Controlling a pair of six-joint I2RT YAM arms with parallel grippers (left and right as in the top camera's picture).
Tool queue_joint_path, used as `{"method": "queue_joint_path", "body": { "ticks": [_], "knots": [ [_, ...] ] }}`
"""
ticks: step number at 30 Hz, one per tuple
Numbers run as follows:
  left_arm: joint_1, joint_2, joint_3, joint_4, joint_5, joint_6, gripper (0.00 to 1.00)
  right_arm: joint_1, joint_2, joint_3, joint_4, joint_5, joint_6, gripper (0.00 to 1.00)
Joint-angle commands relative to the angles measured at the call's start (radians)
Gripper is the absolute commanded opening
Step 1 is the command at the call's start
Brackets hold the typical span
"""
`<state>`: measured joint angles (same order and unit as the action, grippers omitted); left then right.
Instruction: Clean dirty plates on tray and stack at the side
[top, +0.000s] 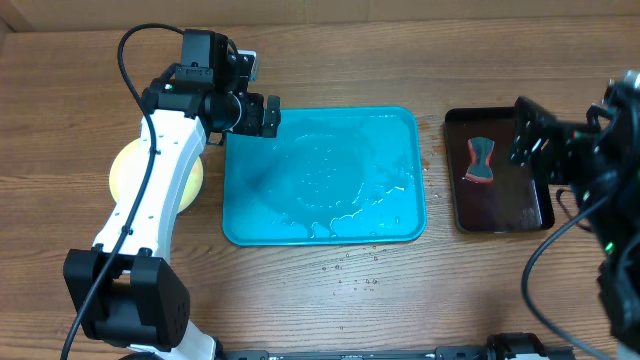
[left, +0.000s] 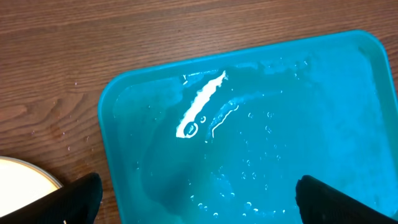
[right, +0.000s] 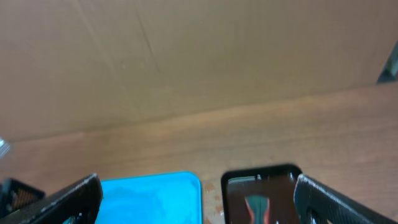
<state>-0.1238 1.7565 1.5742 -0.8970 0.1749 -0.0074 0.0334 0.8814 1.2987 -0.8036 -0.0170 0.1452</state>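
Wooden table (top: 330, 300): tray (top: 300, 210) centre, plates (top: 122, 172) at nine o'clock. Left gripper (top: 264, 115) at tray's eleven o'clock, right gripper (top: 528, 130) at three, both jaws spread

The left arm (top: 160, 160) hides much of the plates (top: 122, 175), so their number is unclear.

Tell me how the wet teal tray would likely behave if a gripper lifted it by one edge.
The tray is probably slippery, since water films its floor. Tilting it would likely send that water over the low rim. It looks like thin plastic, so probably light and slightly flexible.
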Motion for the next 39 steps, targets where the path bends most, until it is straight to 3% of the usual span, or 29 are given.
{"method": "queue_joint_path", "body": {
  "ticks": [1,9,19,31,39],
  "knots": [
    [-0.001,0.006,0.009,0.0,-0.002,0.008,1.0,-0.001,-0.101,-0.183,0.089,0.016,0.004,1.0],
    [-0.001,0.006,0.009,0.0,-0.002,0.008,1.0,-0.001,-0.406,-0.597,0.324,0.016,0.004,1.0],
    [-0.001,0.006,0.009,0.0,-0.002,0.008,1.0,-0.001,-0.693,-0.95,0.595,0.016,0.008,1.0],
    [-0.001,0.006,0.009,0.0,-0.002,0.008,1.0,-0.001,-0.877,-1.205,0.783,0.016,0.016,1.0],
    [-0.001,0.006,0.009,0.0,-0.002,0.008,1.0,0.0,-0.879,-1.291,0.858,0.016,0.039,1.0]
  ]
}}
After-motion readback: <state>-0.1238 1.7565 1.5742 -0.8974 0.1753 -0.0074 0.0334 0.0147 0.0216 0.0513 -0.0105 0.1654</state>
